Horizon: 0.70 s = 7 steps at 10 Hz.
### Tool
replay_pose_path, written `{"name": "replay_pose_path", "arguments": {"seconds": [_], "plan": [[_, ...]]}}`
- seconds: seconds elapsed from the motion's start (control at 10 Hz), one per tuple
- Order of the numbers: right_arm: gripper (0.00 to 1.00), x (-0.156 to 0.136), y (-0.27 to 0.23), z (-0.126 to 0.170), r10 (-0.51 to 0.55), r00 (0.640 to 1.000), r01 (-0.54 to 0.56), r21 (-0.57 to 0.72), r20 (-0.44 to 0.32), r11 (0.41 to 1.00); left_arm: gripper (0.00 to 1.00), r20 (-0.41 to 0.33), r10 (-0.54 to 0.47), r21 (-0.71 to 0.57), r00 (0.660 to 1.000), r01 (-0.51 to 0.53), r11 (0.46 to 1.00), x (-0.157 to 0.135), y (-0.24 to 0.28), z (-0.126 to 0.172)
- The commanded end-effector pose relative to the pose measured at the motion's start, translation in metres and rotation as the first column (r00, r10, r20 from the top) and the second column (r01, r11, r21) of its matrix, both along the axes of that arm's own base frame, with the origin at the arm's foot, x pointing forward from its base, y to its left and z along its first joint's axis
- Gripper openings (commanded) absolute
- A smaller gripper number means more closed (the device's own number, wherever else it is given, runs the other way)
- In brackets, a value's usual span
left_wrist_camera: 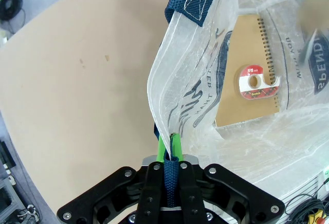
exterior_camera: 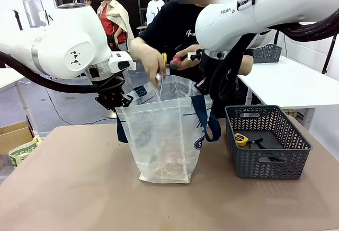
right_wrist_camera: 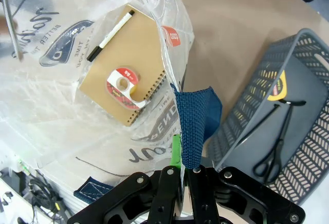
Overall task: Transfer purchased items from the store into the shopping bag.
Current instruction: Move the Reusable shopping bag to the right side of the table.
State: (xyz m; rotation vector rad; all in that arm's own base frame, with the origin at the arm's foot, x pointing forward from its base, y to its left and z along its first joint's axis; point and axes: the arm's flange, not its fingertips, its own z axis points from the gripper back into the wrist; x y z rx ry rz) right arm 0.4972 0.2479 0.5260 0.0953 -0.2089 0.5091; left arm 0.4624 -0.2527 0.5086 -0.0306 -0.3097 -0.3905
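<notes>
The shopping bag (exterior_camera: 164,135), translucent white with navy straps, stands open at the table's middle. My left gripper (exterior_camera: 114,99) is shut on its left strap and rim (left_wrist_camera: 171,170), and my right gripper (exterior_camera: 204,87) is shut on the right strap (right_wrist_camera: 193,126). Inside the bag lie a brown spiral notebook (right_wrist_camera: 139,49), a red tape dispenser (right_wrist_camera: 123,85) and a black-and-white pen (right_wrist_camera: 110,29). The person's hand (exterior_camera: 151,61) lowers a thin silvery item (exterior_camera: 159,81) into the bag's mouth. To the right, the store basket (exterior_camera: 267,162) holds a yellow tape measure (exterior_camera: 241,139) and black scissors (right_wrist_camera: 277,147).
The person stands at the far side, the other hand (exterior_camera: 183,61) holding more items. Another grey basket (exterior_camera: 267,53) sits on a white table at the back right. A cardboard box (exterior_camera: 18,141) is off the table's left edge. Bare tabletop (exterior_camera: 69,188) lies in front.
</notes>
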Motion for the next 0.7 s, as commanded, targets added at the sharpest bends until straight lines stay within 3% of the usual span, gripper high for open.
{"name": "replay_pose_path", "arguments": {"seconds": [0.0,0.6], "plan": [[0.0,0.0009,-0.0026,0.0005,-0.004,1.0,0.004,-0.001,0.001,1.0,0.0,0.001,0.006,-0.001,1.0,-0.006,1.0,0.0006,0.003,0.0005],[0.0,0.0009,-0.0026,0.0005,-0.004,1.0,0.004,-0.001,0.001,1.0,0.0,0.001,0.006,-0.001,1.0,-0.006,1.0,0.0006,0.003,0.0005]]}}
